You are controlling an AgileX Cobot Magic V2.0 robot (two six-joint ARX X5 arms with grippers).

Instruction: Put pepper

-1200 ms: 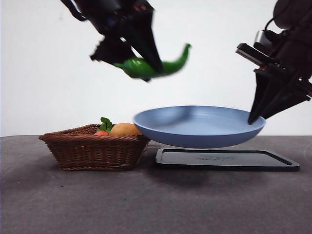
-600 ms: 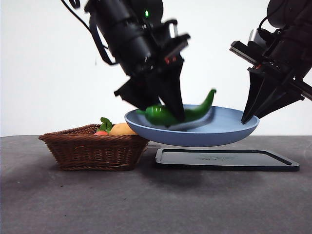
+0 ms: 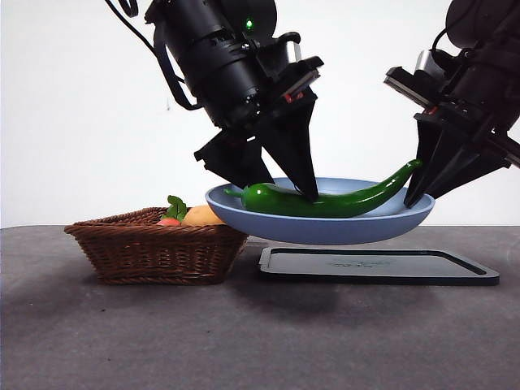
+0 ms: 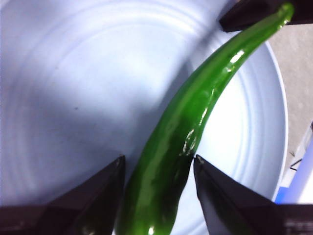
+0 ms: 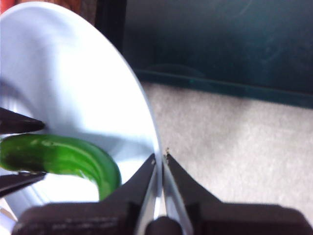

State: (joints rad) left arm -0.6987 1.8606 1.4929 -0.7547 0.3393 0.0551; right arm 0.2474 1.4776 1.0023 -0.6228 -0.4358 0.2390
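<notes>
The long glossy green pepper point(image 3: 325, 203) lies across the blue plate point(image 3: 325, 230), its curved tip up over the plate's right rim. My left gripper point(image 3: 280, 191) is down in the plate, its jaws open on either side of the pepper's thick end point(image 4: 195, 112) with small gaps. My right gripper point(image 3: 414, 199) is shut on the plate's right rim point(image 5: 157, 147) and holds the plate in the air, above the black tray point(image 3: 374, 266). The pepper also shows in the right wrist view point(image 5: 58, 156).
A brown wicker basket point(image 3: 154, 244) stands to the left of the plate, with orange and red produce point(image 3: 207, 215) and small green leaves in it. The black tray lies flat on the grey table point(image 3: 244, 341) under the plate.
My left gripper came down from above with the pepper into the plate. The pepper, tilted half a second ago, now lies flat in the plate and the jaws have parted.
</notes>
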